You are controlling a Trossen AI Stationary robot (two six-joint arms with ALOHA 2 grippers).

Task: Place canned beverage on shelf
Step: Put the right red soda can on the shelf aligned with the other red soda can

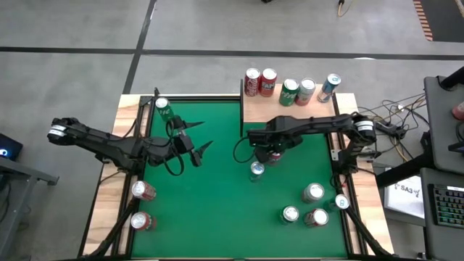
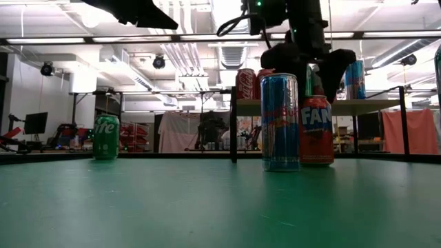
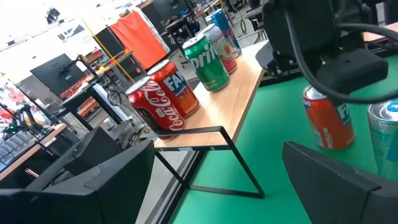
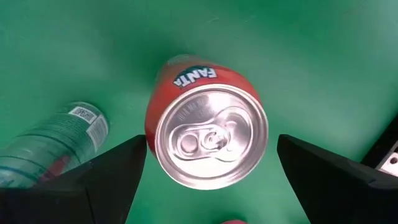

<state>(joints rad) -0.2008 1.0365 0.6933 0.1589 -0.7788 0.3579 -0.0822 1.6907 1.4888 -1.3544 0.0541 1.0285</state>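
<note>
orange fanta can [image 4: 208, 127] upright (top skyward)

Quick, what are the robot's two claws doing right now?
Left gripper: open, holding nothing.
Right gripper: open, straddling the upright orange Fanta can, not gripping it.
</note>
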